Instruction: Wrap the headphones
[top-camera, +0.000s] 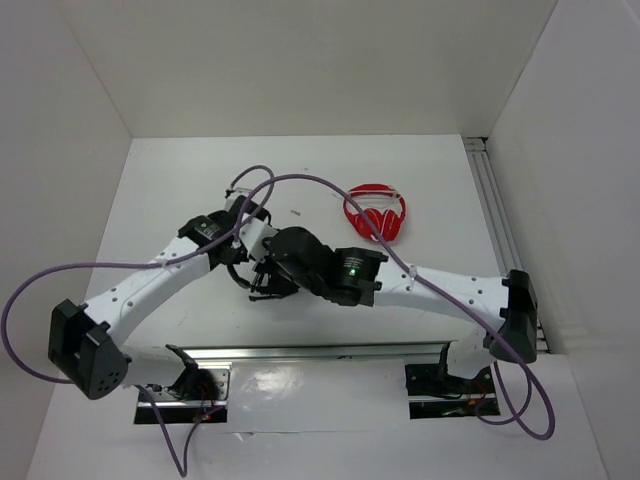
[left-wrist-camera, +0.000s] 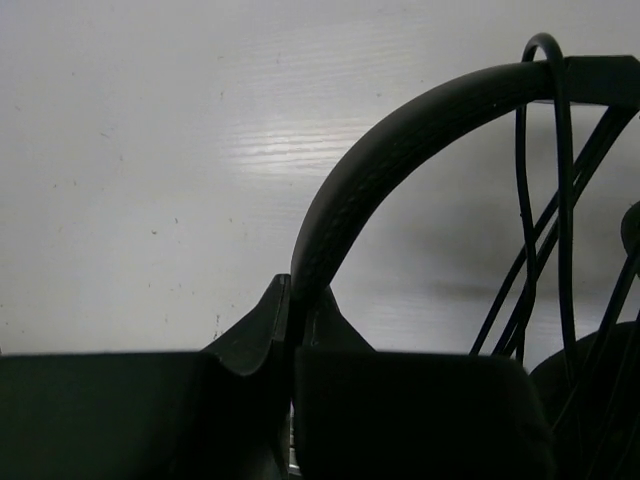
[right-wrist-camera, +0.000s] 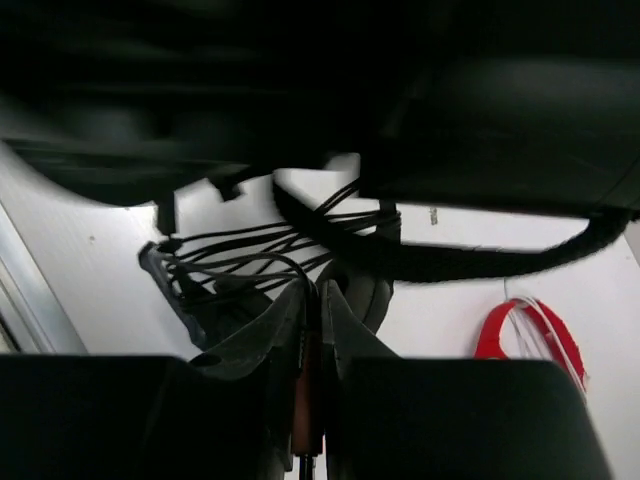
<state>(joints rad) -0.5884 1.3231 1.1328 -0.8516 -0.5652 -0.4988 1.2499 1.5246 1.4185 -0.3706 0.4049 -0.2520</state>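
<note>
Left claw (left-wrist-camera: 292, 300), clamped on black headphones (left-wrist-camera: 400, 140)

in the left wrist view a soft band of glare lies on the white bench (left-wrist-camera: 150, 150) left of the headphones (left-wrist-camera: 400, 130), which stand sharp but pure black, like the left tool (left-wrist-camera: 297, 300) below them. the right wrist view is dim, with a dark blurred mass above the headphones. the top view is bright and even, with a glossy reflection on the bench nearer than the headphones.
</note>
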